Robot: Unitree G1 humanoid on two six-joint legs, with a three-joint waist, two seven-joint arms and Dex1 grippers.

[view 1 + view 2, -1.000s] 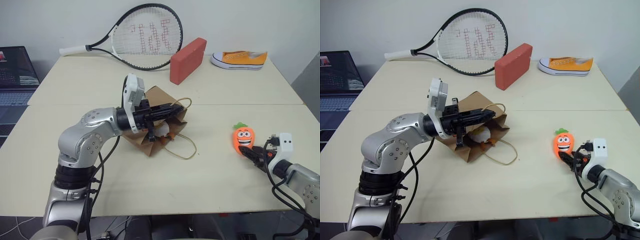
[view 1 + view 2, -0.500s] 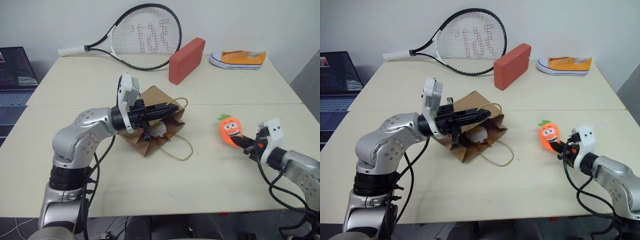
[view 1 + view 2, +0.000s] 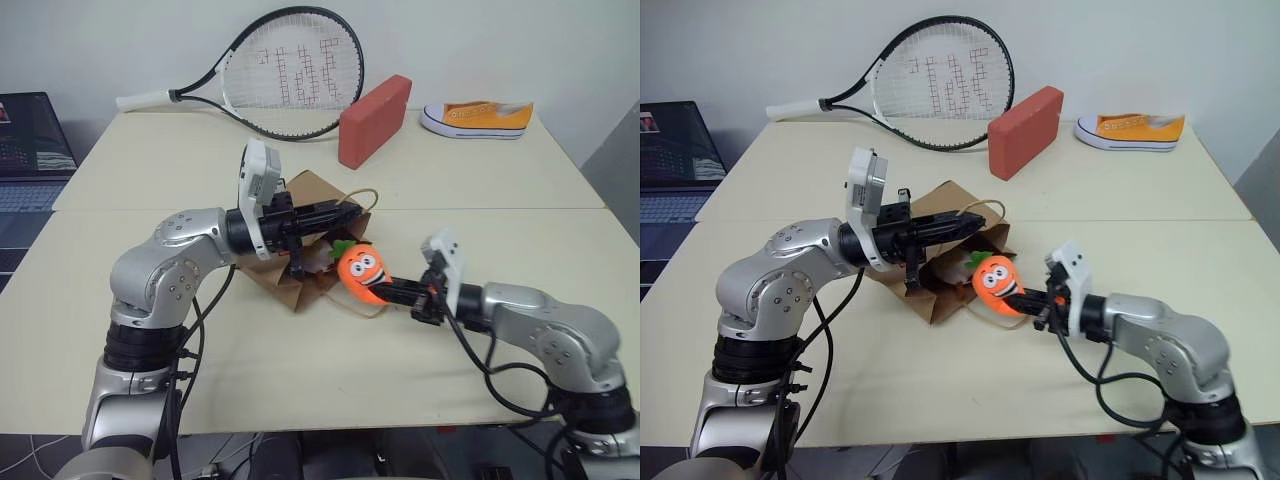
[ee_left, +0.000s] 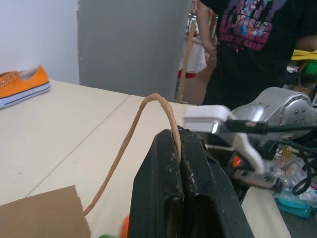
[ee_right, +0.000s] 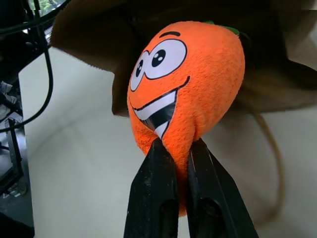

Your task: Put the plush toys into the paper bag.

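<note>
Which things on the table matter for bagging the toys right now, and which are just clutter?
In the job: carrot plush, pinched by the right gripper at the bag's mouth; paper bag; its handle, held by the left gripper.

Lying about: tennis racket, red block, orange sneaker, laptop.

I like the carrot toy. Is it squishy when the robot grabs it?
Probably squishy: the right gripper pinches the carrot plush and its fuzzy bottom dents between the fingers. It looks light too, held out by just its tip without sagging. Fuzzy fabric likely won't slip.
</note>
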